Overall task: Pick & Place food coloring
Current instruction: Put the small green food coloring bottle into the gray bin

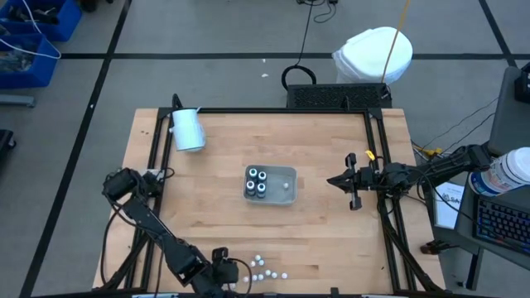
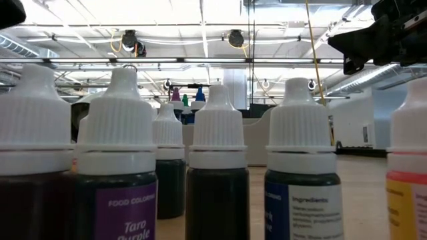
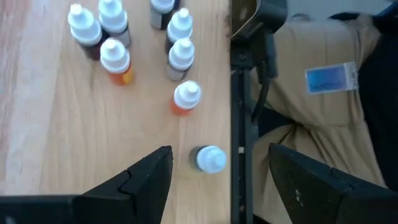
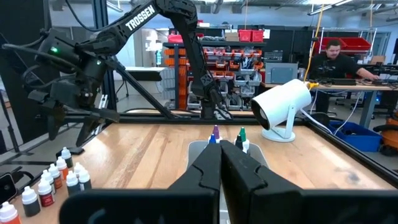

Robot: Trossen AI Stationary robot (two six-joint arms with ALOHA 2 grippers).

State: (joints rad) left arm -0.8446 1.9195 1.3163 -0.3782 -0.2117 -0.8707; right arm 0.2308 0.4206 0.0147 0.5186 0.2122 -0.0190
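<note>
Several small food coloring bottles with white caps stand upright in a cluster at the table's near edge, seen close up in the low view. My left gripper hovers open over them, pointing down at a slant. One pale-capped bottle stands between its fingers, apart from both. An orange bottle stands just beyond it. Four dark bottles stand in the grey tray at mid-table. My right gripper waits shut near the right edge, pointing level at the tray.
A large white cylinder lies at the table's far left. A black frame rail runs along the table edge right beside the bottle cluster, with tan cloth beyond it. Bare wood lies between the tray and the cluster.
</note>
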